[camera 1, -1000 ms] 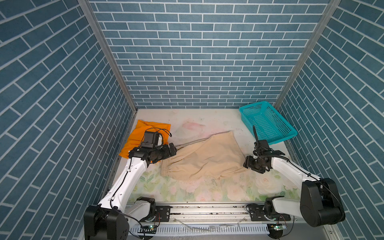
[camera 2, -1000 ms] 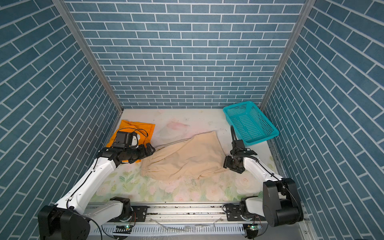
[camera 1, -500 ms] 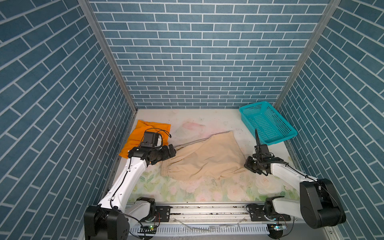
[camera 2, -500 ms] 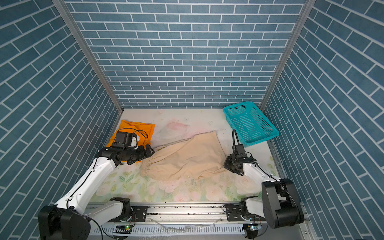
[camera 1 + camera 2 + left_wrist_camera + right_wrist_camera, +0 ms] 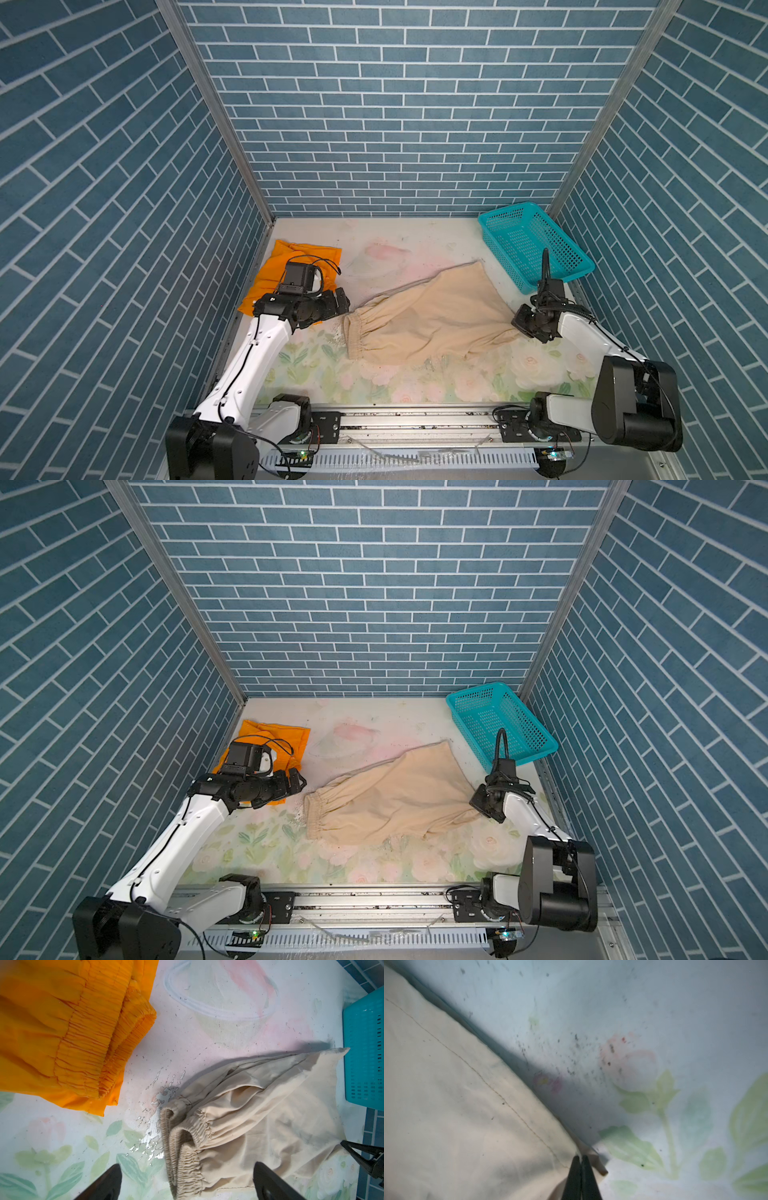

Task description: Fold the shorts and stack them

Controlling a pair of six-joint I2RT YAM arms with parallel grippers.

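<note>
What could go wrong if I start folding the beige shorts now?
The right jaws pinch only the hem corner of the beige shorts; it could slip out on lifting. The left jaws stand open, gripping nothing, by the bunched waistband; they might catch just one layer, skewing the fold.

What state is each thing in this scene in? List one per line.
Orange shorts, folded, lying flat at the back left.
Beige shorts, unfolded, spread out, one hem corner pinched.
Teal basket, upright, empty.
Left hand, open, by the beige waistband.
Right hand, shut on the beige shorts' hem corner.
</note>
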